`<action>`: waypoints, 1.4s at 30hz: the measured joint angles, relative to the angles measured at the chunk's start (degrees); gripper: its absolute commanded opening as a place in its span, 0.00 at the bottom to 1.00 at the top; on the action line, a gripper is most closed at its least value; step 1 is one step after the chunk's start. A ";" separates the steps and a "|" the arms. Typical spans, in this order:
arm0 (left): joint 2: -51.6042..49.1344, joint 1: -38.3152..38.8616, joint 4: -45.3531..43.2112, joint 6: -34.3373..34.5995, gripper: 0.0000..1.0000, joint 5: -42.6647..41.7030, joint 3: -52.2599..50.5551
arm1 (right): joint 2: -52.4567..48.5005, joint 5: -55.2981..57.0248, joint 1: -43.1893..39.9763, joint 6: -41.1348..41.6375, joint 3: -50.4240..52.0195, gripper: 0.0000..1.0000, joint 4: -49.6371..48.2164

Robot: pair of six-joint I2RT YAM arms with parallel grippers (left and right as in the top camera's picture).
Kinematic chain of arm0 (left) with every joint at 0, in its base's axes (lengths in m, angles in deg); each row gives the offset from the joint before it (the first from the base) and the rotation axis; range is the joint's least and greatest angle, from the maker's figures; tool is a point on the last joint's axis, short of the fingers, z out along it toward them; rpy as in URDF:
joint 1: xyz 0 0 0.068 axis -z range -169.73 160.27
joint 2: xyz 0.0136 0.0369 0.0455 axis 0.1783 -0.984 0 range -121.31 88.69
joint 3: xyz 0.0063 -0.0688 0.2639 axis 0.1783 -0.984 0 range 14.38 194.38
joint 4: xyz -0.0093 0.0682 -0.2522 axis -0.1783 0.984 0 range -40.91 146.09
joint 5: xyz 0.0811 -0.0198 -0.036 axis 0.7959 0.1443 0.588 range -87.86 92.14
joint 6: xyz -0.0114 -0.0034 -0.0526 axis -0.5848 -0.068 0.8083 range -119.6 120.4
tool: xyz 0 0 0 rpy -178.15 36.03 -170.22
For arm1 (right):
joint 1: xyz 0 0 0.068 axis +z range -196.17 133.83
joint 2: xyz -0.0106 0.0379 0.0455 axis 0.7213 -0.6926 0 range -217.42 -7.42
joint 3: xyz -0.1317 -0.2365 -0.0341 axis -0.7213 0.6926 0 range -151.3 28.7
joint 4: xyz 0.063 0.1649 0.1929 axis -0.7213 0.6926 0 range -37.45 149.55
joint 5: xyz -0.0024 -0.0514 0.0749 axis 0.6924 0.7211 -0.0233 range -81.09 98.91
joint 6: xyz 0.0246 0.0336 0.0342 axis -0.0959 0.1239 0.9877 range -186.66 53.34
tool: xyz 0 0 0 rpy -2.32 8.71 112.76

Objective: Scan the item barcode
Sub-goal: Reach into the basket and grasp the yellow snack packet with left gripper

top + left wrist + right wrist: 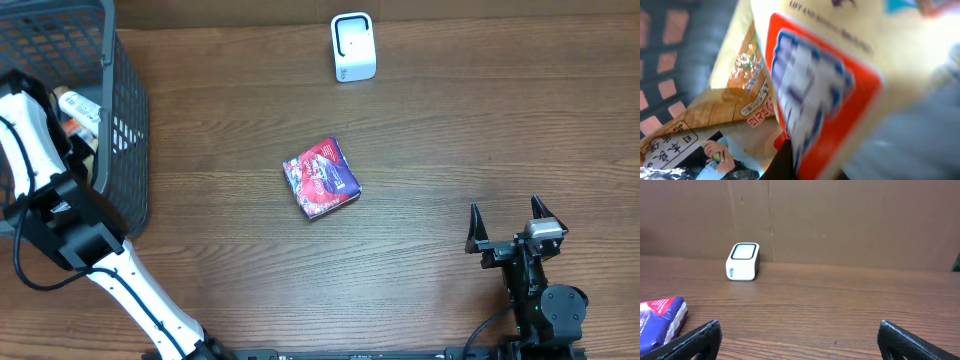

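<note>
My left arm [40,130] reaches down into the grey mesh basket [125,120] at the table's left edge, and its gripper is partly hidden there from above. In the left wrist view the left gripper [800,165] is shut on the edge of a cream packet with an orange-red and blue label [840,85], which fills the frame, blurred. The white barcode scanner [353,46] [743,261] stands at the table's far edge. At the front right my right gripper [508,222] [800,340] is wide open, holding nothing.
A purple and red packet [321,178] [660,320] lies flat at the table's middle. More printed packets [700,130] lie in the basket under the held one. A cardboard wall [840,220] rises behind the scanner.
</note>
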 measured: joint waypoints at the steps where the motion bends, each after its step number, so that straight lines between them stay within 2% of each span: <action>1: 0.26 0.00 0.09 0.22 0.04 -1.05 1.79 | 0.00 0.00 0.00 0.00 0.00 1.00 0.02; 6: 5.49 0.00 -0.11 1.05 0.04 -3.89 6.97 | 0.00 0.00 0.00 -0.02 0.00 1.00 0.04; 13: 22.43 -0.04 -0.79 1.44 0.04 -10.01 9.51 | 0.00 0.00 0.00 0.00 0.00 1.00 0.02; 17: 27.26 -0.04 -0.70 1.46 0.04 -11.30 10.05 | 0.00 0.00 0.00 -0.02 0.00 1.00 0.02; 19: 27.82 -0.04 -0.07 1.49 0.15 -11.02 10.14 | 0.00 -0.02 0.00 0.02 0.00 1.00 0.04; 23: 27.30 -0.04 0.76 2.25 0.59 -8.98 8.15 | 0.00 0.00 0.00 -0.02 0.00 1.00 0.04; 27: 26.60 -0.04 -1.33 2.84 0.87 -7.74 2.27 | 0.00 0.00 0.00 0.00 0.00 1.00 0.02; 28: 26.34 -0.04 -2.25 2.75 0.91 -7.48 0.59 | 0.00 0.00 0.00 -0.02 0.00 1.00 0.00; 31: 25.03 -0.04 -4.98 2.82 0.96 -6.95 -4.85 | 0.00 0.00 0.00 -0.02 0.00 1.00 0.04; 42: 23.71 -0.04 -18.80 5.73 0.98 -5.29 -27.15 | 0.00 0.00 0.00 0.02 0.00 1.00 0.07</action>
